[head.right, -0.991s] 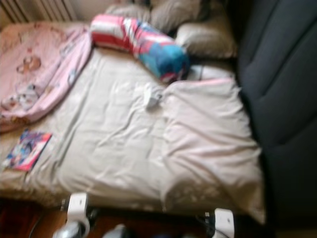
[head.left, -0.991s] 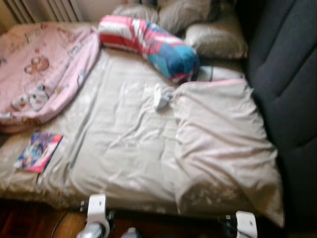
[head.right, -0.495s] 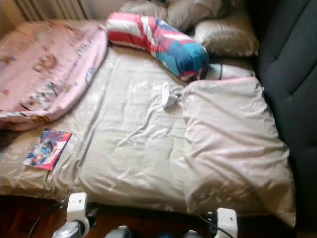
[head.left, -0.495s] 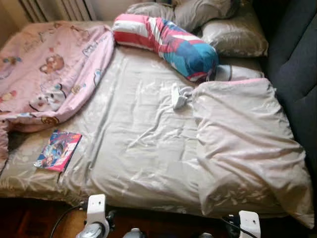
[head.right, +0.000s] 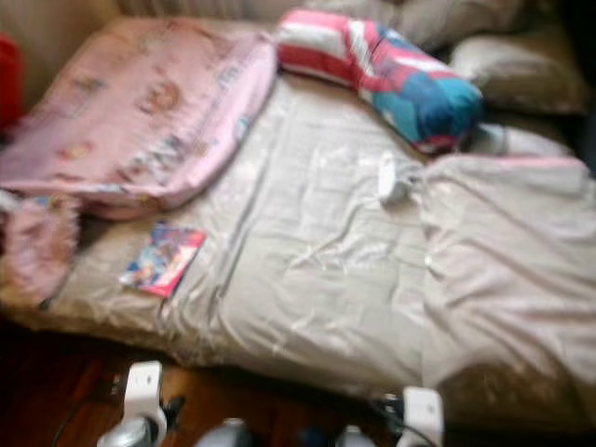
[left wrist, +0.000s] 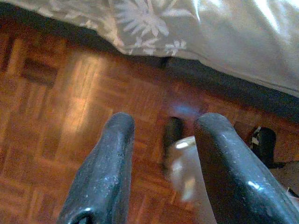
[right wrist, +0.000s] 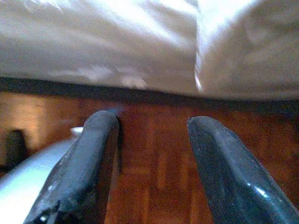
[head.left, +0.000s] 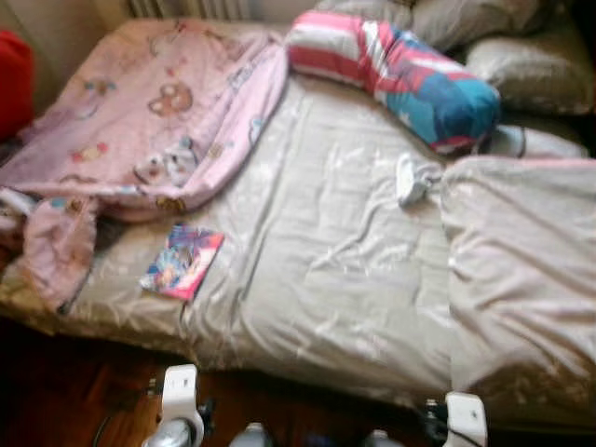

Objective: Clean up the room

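Observation:
A bed (head.left: 326, 270) with a beige sheet lies before me. A colourful booklet (head.left: 182, 260) rests near its front left edge. A pink cartoon blanket (head.left: 149, 130) is bunched at the back left. A small white object with a cord (head.left: 411, 178) sits mid-bed beside a striped red, white and blue bolster (head.left: 400, 79). A beige duvet (head.left: 526, 270) is folded at the right. My left gripper (left wrist: 161, 140) hangs open over the parquet floor (left wrist: 60, 116) by the bed's edge. My right gripper (right wrist: 152, 140) also hangs open above the floor, below the bedding.
Grey pillows (head.left: 521, 56) lie at the head of the bed. A red thing (head.left: 14, 84) stands at the far left. Dark wooden floor (head.left: 65, 391) runs along the bed's front edge. My arms' white wrist parts (head.left: 180, 386) show at the bottom.
The camera has swung left: the whole bed has shifted right in the picture, the dark headboard at the right has left view and a red thing has appeared at the left.

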Robot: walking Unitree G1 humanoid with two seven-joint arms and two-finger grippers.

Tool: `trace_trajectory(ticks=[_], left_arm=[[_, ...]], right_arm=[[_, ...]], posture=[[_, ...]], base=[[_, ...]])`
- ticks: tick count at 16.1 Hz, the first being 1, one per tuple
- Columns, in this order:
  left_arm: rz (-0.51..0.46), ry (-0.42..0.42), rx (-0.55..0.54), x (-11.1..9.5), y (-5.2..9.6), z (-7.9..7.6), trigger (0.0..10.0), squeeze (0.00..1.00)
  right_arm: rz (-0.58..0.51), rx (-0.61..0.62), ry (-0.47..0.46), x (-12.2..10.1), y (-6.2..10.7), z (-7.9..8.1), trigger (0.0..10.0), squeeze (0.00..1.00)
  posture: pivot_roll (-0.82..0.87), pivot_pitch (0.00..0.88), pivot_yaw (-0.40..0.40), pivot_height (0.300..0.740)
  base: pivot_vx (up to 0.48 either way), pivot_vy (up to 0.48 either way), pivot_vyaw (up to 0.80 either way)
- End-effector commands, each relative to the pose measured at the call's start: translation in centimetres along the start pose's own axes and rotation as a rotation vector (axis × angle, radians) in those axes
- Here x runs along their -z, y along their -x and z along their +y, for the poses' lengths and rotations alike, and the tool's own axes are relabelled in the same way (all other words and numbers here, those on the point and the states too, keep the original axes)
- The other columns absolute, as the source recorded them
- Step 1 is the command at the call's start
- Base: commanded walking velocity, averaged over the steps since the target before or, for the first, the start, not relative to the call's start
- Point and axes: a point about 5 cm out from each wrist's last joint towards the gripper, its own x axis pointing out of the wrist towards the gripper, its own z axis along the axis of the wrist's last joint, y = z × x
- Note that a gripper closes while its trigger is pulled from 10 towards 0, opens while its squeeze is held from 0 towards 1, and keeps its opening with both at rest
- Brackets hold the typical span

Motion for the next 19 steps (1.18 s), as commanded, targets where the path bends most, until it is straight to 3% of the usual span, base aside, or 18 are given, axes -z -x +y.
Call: trace_trajectory(ticks=[1, 19], left_arm=[[0.046, -0.003, -0.026, 1.40, 0.41, 1.03, 10.0, 0.00], [0.051, -0.034, -0.015, 1.53, 0.47, 1.16, 10.0, 0.00]], right_arm=[[0.027, -0.017, -0.015, 0.93, 0.20, 0.88, 10.0, 0.00], [0.008, -0.032, -0.019, 0.71, 0.17, 1.32, 10.0, 0.00]], posture=[[0.02, 0.238, 0.042, 0.740], [0.02, 0.228, 0.043, 0.740]], base=[[0.000, 0.412, 0.00], [0.000, 0.412, 0.00]])
